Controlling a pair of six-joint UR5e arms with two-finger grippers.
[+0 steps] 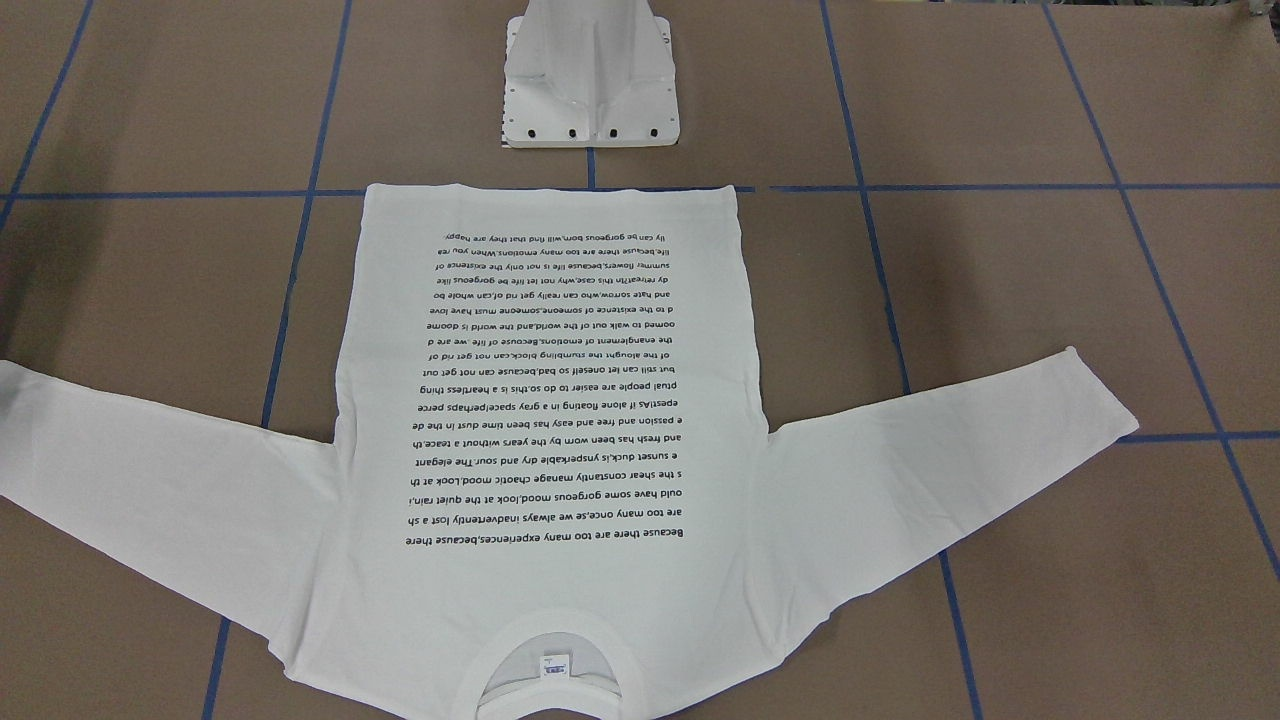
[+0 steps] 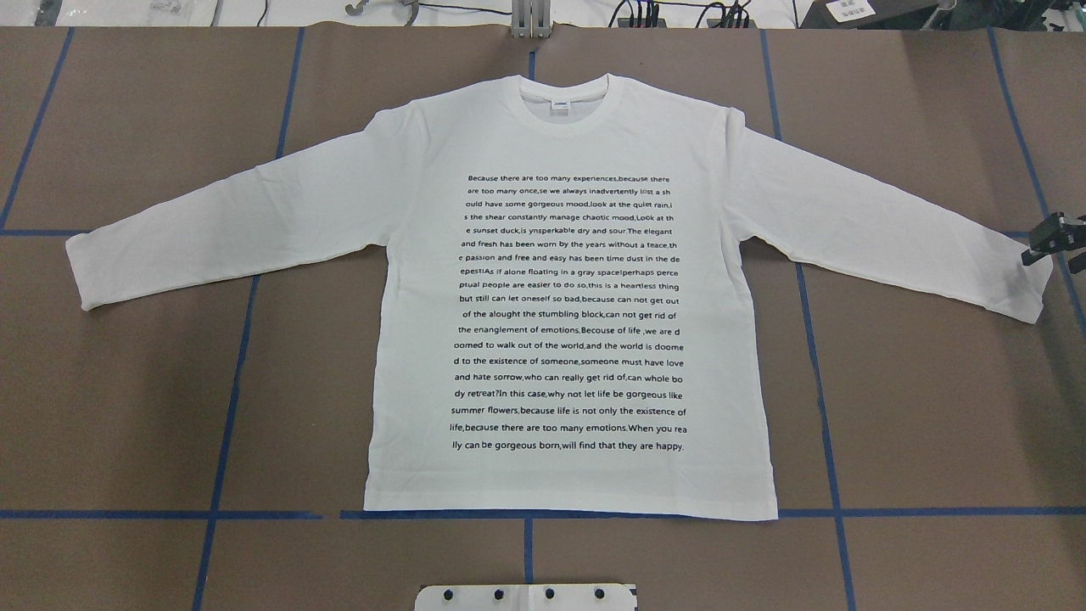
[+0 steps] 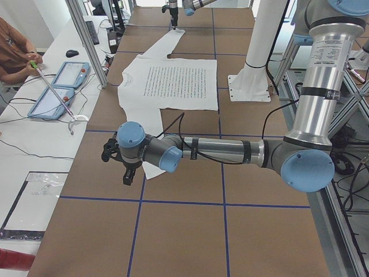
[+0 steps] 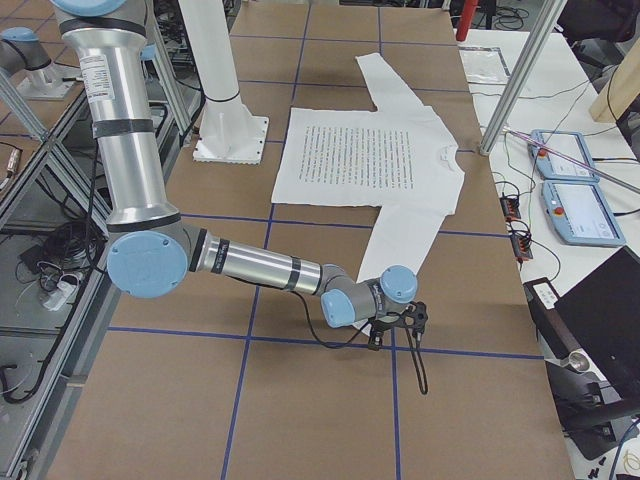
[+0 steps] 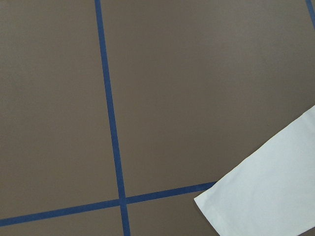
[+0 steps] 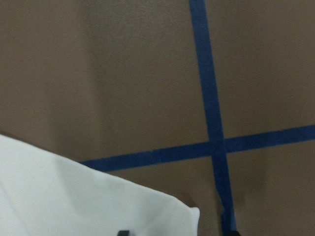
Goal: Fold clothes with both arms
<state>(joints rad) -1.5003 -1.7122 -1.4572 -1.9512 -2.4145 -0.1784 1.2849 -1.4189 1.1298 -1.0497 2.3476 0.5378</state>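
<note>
Both T-shirt cuffs need matched pinches; right gripper fingers look spread, left gripper fingers look wide open.

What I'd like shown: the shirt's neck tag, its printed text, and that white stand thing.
neck tag [image 2: 561,105]: overhead view, middle of the small label.
printed text [image 2: 568,314]: overhead view, centre of the black lines.
white stand [image 1: 590,90]: front-facing view, its flared base.
</note>
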